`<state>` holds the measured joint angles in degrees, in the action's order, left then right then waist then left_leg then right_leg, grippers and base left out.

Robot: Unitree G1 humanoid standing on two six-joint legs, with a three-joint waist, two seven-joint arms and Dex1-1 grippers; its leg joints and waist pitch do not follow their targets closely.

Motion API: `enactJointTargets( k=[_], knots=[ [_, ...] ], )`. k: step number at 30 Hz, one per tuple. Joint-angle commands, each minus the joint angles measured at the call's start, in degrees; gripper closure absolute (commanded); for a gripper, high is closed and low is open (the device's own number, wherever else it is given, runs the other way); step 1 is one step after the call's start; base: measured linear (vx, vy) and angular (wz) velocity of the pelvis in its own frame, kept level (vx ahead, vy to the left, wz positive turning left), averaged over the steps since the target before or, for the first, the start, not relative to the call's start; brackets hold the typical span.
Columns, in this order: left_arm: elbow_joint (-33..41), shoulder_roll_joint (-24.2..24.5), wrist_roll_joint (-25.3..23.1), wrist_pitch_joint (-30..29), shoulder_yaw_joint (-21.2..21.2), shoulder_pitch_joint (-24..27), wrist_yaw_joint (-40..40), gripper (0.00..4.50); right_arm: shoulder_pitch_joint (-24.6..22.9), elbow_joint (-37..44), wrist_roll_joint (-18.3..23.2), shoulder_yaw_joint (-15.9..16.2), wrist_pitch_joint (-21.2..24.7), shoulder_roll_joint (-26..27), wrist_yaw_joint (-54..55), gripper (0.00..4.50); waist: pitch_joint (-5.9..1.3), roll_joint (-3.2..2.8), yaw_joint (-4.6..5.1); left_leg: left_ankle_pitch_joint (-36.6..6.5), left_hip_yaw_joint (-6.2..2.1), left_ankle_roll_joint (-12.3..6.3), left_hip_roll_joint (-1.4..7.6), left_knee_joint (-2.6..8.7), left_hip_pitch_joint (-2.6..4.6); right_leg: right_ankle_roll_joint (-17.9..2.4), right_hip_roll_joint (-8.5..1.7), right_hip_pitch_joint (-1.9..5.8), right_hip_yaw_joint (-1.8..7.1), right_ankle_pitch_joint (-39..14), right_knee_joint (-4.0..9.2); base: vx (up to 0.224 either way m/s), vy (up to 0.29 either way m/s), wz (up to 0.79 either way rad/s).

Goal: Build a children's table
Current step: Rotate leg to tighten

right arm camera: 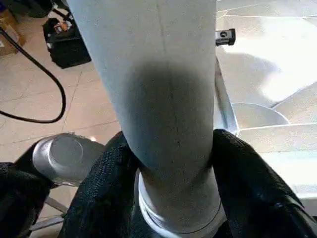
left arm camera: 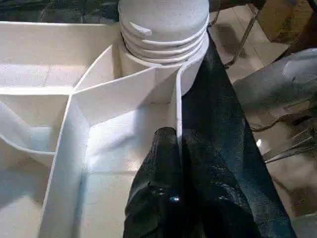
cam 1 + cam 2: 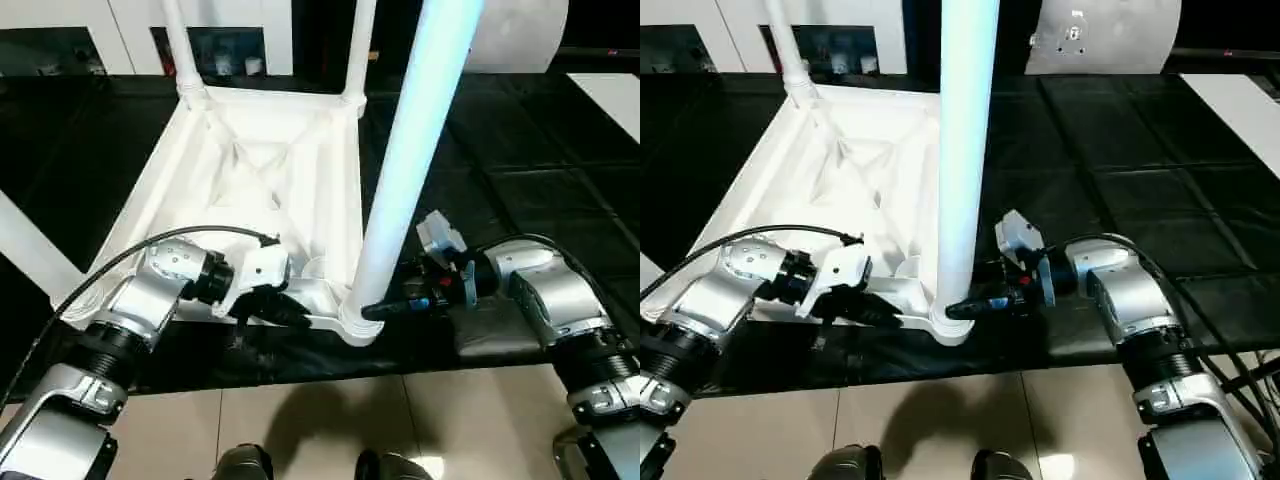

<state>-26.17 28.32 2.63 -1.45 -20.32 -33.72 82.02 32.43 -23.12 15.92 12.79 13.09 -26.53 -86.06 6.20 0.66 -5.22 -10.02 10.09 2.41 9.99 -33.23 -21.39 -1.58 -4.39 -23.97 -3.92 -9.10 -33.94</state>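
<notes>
The children's table lies upside down on the black mat, its white top showing ribs and a raised rim. Two legs stand in the far corners and another leg rises at the left. The near right leg stands upright in its corner socket. My right gripper is shut around this leg's base, a black finger hugging each side of the leg. My left gripper is shut on the near rim, just left of that ribbed socket.
The black mat ends just in front of the table top, with tiled floor below it. A white board lies at the far right and a large white cylinder stands behind. White cabinets line the back left.
</notes>
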Motion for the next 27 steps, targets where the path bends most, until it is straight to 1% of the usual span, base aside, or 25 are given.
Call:
enactJointTargets(
  k=[1,3,4,5,6,7,8,9,10,11,12,13,14,15,16,17,18,19,20,22,23,24,25,26,27],
  knots=[
    [1.1,-1.0,0.6,-1.4,-0.9,0.2,-0.3,4.5,-2.4,3.5,2.2,1.0,3.4,0.1,-1.3,2.56,-4.37,0.4,0.25,-8.3,-0.45,-4.75,3.34,3.44,0.82,-13.9,-4.11,3.34,2.93,-13.7,3.35,0.0,0.0,0.0],
    [2.0,-1.8,1.1,-3.0,-0.3,0.5,-1.6,4.5,-4.0,6.2,3.3,0.6,6.1,0.5,0.6,2.56,-4.33,0.45,0.18,-8.7,-0.52,-4.41,3.39,3.51,0.82,-13.5,-4.13,3.33,2.95,-14.7,3.41,0.0,0.0,0.0],
    [2.6,-2.4,1.5,-4.0,0.1,0.7,-2.4,4.5,-5.1,8.0,4.0,0.2,7.9,1.0,2.4,2.57,-4.28,0.58,0.24,-8.4,-0.5,-4.32,3.37,3.57,0.74,-13.3,-4.1,3.47,3.01,-14.8,3.46,0.0,0.0,0.0],
    [3.4,-3.2,1.8,-5.4,0.5,1.0,-3.9,4.5,-6.7,10.6,4.5,-0.3,9.6,1.9,5.3,2.57,-4.3,0.54,0.17,-8.5,-0.6,-4.08,3.39,3.59,0.68,-13.0,-4.2,3.4,2.96,-15.7,3.45,0.0,0.0,0.0],
    [4.1,-4.2,1.7,-6.4,0.7,1.3,-5.6,4.5,-8.4,13.0,4.3,-0.7,10.7,3.6,9.5,2.57,-4.03,0.2,0.03,-9.2,-0.61,-3.58,3.41,3.72,0.86,-12.4,-4.19,3.11,3.04,-17.0,3.75,0.0,0.0,0.0],
    [4.5,-5.1,1.3,-7.4,0.8,1.5,-7.4,4.5,-9.5,14.6,3.6,-0.8,11.7,5.3,13.4,2.57,-3.71,0.44,0.33,-11.0,-0.72,-2.91,3.29,3.99,0.69,-11.4,-4.21,3.11,2.99,-20.3,4.11,0.0,0.0,0.0],
    [4.6,-6.0,1.0,-7.8,0.9,1.6,-8.9,4.5,-10.2,15.5,2.4,-0.8,11.7,6.8,16.9,2.57,-3.7,0.43,0.34,-12.1,-0.72,-2.42,3.23,4.07,0.89,-10.7,-4.29,3.05,3.02,-22.4,4.46,0.0,0.0,0.0],
    [4.8,-6.9,0.7,-8.6,0.9,1.6,-10.4,4.5,-10.8,16.1,1.3,-0.9,12.1,8.6,20.3,2.57,-3.44,0.34,0.77,-13.9,-1.01,-1.31,3.09,4.3,0.86,-9.3,-4.31,2.92,2.95,-26.5,4.81,0.0,0.0,0.0],
    [4.8,-7.8,0.3,-9.6,1.0,1.6,-12.0,4.5,-11.0,16.4,0.2,-0.8,12.5,10.0,23.1,2.57,-3.37,0.38,0.89,-15.0,-1.02,-0.81,2.99,4.32,1.05,-8.5,-4.27,2.72,2.91,-28.8,5.06,0.0,0.0,0.0],
    [4.9,-8.3,0.0,-10.3,1.1,1.5,-13.1,4.5,-11.2,16.6,-0.5,-0.8,12.9,10.9,24.7,2.57,-3.2,0.52,1.44,-16.2,-1.29,0.07,2.79,4.46,0.85,-7.0,-4.41,2.84,2.77,-32.5,5.35,-0.051,0.004,-0.08],
    [4.7,-9.4,-0.4,-11.5,1.3,1.2,-14.9,4.5,-11.1,16.4,-1.7,-1.0,13.5,13.0,28.4,2.57,-3.12,0.29,1.91,-17.4,-1.57,0.5,2.62,4.51,0.88,-5.6,-4.5,2.8,2.54,-35.6,5.77,-0.051,0.004,-0.08],
    [4.3,-10.2,-0.6,-12.2,1.6,0.8,-16.5,4.5,-10.9,16.0,-2.6,-1.3,13.8,14.6,31.2,2.57,-2.97,0.49,2.57,-18.5,-1.67,0.7,2.52,4.49,0.87,-4.6,-4.49,2.56,2.46,-37.7,6.16,-0.053,0.014,-0.1],
    [3.8,-11.5,-0.8,-13.1,2.1,0.2,-18.7,4.5,-10.6,15.4,-3.6,-1.9,14.4,17.0,35.3,2.57,-2.86,0.43,2.83,-19.1,-1.76,0.76,2.46,4.5,0.83,-4.1,-4.47,2.53,2.37,-38.8,6.32,0.0,0.0,0.0],
    [3.4,-12.7,-1.2,-14.1,2.5,-0.4,-20.7,4.5,-10.3,14.7,-4.7,-2.4,15.0,19.5,39.4,2.57,-2.78,0.44,3.52,-20.3,-1.87,1.24,2.39,4.51,0.87,-3.5,-4.36,2.22,2.17,-40.3,6.58,0.0,0.0,0.0],
    [3.0,-13.6,-1.8,-14.7,2.8,-1.0,-22.7,4.5,-10.0,14.1,-5.3,-2.8,15.4,21.1,42.3,2.57,-2.79,0.32,3.96,-21.6,-2.22,1.62,2.23,4.46,1.01,-2.8,-4.55,2.3,1.71,-42.1,6.98,0.0,0.0,0.0],
    [2.4,-14.8,-2.4,-15.7,3.3,-1.7,-25.3,4.5,-9.5,13.2,-6.0,-3.5,16.0,23.5,46.5,2.57,-2.84,0.31,4.22,-21.7,-2.28,1.64,2.24,4.55,0.93,-2.5,-4.53,2.45,1.68,-41.8,7.08,0.0,0.0,0.0],
    [1.8,-15.8,-3.0,-16.4,3.8,-2.3,-27.7,4.5,-9.0,12.2,-6.6,-4.1,16.3,25.3,50.2,2.57,-2.94,0.11,4.64,-22.4,-2.43,1.82,2.31,4.69,1.12,-2.7,-4.44,2.39,1.44,-40.5,7.19,0.0,0.0,0.0],
    [1.4,-16.4,-3.3,-16.7,4.1,-2.7,-29.1,4.5,-8.6,11.3,-7.1,-4.3,16.1,26.2,52.2,2.57,-2.97,0.11,4.9,-22.8,-2.49,1.78,2.34,4.75,1.17,-2.8,-4.39,2.29,1.41,-39.7,7.21,0.0,0.0,0.0],
    [1.2,-17.4,-3.7,-17.4,4.5,-3.1,-31.1,4.5,-8.0,10.3,-8.0,-4.9,15.9,27.8,55.9,2.57,-2.85,0.0,5.33,-23.7,-2.61,1.73,2.39,4.83,1.14,-3.3,-4.34,2.33,1.24,-38.4,7.22,0.0,0.0,0.0],
    [0.5,-20.3,-4.6,-18.6,5.8,-4.1,-36.5,4.5,-5.6,6.0,-9.6,-7.6,14.1,32.4,65.8,2.57,-2.67,-0.05,6.01,-25.5,-2.58,1.38,2.45,4.98,1.4,-3.9,-4.3,2.0,1.26,-37.2,7.45,0.0,0.0,0.0],
    [0.3,-20.9,-4.7,-18.8,6.1,-4.3,-37.4,4.5,-5.0,5.1,-9.8,-8.3,13.7,33.5,68.0,2.57,-2.71,-0.06,6.14,-25.8,-2.59,1.43,2.39,4.97,1.45,-3.9,-4.27,2.01,1.21,-37.1,7.49,0.0,0.0,0.0],
    [0.2,-21.2,-4.7,-18.9,6.2,-4.4,-37.9,4.5,-4.7,4.5,-9.9,-8.8,13.5,34.2,69.4,2.57,-2.59,-0.2,6.44,-26.9,-2.6,1.55,2.34,5.0,1.65,-3.9,-4.25,1.77,1.21,-37.1,7.65,0.0,0.0,0.0],
    [0.1,-22.0,-5.0,-19.0,6.5,-4.5,-39.2,4.5,-4.0,3.3,-10.7,-10.2,12.9,35.9,72.7,2.57,-2.63,-0.2,6.57,-27.2,-2.66,1.46,2.34,5.03,1.64,-3.9,-4.25,1.87,1.21,-36.7,7.67,0.0,0.0,0.0],
    [0.0,-22.3,-5.2,-18.7,6.6,-4.6,-39.8,4.5,-3.6,2.6,-11.1,-10.8,12.3,36.6,74.4,2.57,-2.67,-0.19,6.67,-26.5,-2.72,1.26,2.41,5.2,1.21,-4.2,-4.39,2.18,1.37,-35.1,7.44,0.0,0.0,0.0],
    [-0.2,-22.8,-5.9,-18.2,6.4,-4.7,-40.5,4.5,-3.0,1.5,-12.0,-12.0,10.6,38.0,77.0,2.23,-2.81,-0.3,6.6,-26.3,-2.66,1.13,2.49,5.36,1.26,-4.4,-4.23,2.27,1.47,-33.2,7.34,0.0,0.0,0.0]
  ],
)
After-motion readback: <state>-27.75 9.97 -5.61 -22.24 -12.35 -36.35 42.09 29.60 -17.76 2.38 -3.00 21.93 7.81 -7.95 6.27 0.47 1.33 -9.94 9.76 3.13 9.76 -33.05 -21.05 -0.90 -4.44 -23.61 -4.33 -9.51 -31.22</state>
